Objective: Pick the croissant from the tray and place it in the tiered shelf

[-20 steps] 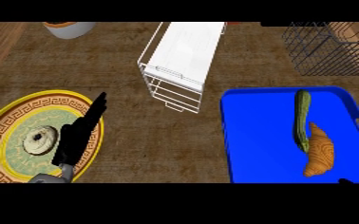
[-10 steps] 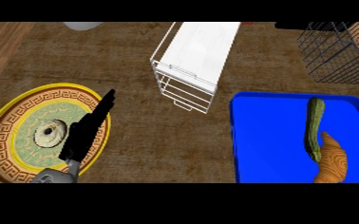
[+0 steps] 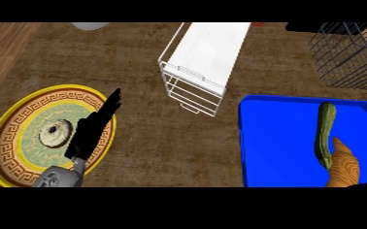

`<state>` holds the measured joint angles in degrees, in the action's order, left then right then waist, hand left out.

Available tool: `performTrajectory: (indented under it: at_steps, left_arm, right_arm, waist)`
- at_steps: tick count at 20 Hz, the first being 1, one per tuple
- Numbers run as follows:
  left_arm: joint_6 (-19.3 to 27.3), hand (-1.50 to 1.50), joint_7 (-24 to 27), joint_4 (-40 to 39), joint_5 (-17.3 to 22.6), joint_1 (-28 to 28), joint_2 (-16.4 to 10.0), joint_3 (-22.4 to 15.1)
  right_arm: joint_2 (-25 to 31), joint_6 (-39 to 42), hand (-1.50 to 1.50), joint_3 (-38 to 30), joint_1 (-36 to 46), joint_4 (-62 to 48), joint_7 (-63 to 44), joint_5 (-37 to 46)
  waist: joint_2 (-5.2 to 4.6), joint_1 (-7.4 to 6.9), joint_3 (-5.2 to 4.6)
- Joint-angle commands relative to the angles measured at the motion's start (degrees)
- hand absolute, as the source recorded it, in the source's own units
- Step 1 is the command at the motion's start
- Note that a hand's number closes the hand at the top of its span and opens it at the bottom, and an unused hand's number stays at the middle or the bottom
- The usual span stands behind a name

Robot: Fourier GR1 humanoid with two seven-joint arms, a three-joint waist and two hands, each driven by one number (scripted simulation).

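Blue tray (image 3: 279, 140) sits around 4 o'clock in the view. The croissant (image 3: 344, 169) is lying in it, way out at the tray's 5 o'clock end and partly cut off by the lower edge. Just at the croissant's 11 o'clock there's a long green cucumber (image 3: 326, 133) running roughly 12-to-6. Can't tell if the two actually touch.

The white wire tiered shelf (image 3: 204, 63) stands at 12 o'clock on the brown wood counter (image 3: 143, 77), just off the tray's 11 o'clock corner.

The left hand (image 3: 91, 131) comes in at 7 o'clock with its fingers straight and pressed together, pointing toward 1 o'clock and gripping nothing. It lies over the 3 o'clock rim of a yellow plate (image 3: 22, 126) with a key-pattern border. A ring-shaped bagel (image 3: 56, 132) is at the plate's middle, just beside the hand at its 9 o'clock.

A black wire basket (image 3: 344, 53) is up at 2 o'clock. The right hand barely shows, a black sliver at the lower right corner by the croissant.
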<state>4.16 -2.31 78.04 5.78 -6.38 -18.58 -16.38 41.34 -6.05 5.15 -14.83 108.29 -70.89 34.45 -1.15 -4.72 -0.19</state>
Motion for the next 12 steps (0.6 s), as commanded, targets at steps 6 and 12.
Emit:
performTrajectory:
  at_steps: [6, 12]
  left_arm:
    - [0.15, 0.00, 0.77, -0.59, -0.21, 2.47, 0.19, 0.32]
    - [-0.90, 0.00, -0.18, -0.23, 0.65, 2.79, -1.42, 2.04]
  right_arm:
    - [-10.57, 9.36, -1.50, 1.14, 13.00, -12.38, -14.33, 5.14]
    - [-16.97, 12.18, -1.50, 0.88, 16.40, -17.13, -14.33, 14.72]
  waist:
    - [0.37, 0.94, -0.08]
    - [0.83, 2.38, -0.08]
